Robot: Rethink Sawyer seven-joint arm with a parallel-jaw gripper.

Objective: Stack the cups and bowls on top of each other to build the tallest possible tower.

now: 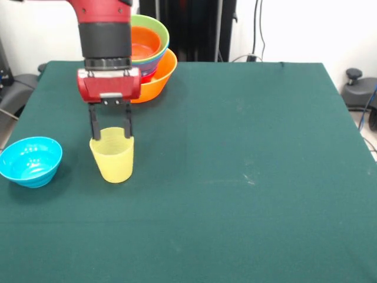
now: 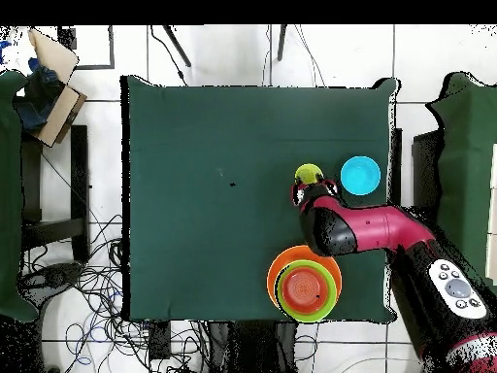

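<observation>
Gripper (image 1: 111, 134) is over the cup (image 1: 112, 155) mouth, fingers spread, unclamped; an off-centre close could tip it.

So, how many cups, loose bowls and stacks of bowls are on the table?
cup: 1
loose bowl: 1
stack of bowls: 1
Total: 3
</observation>
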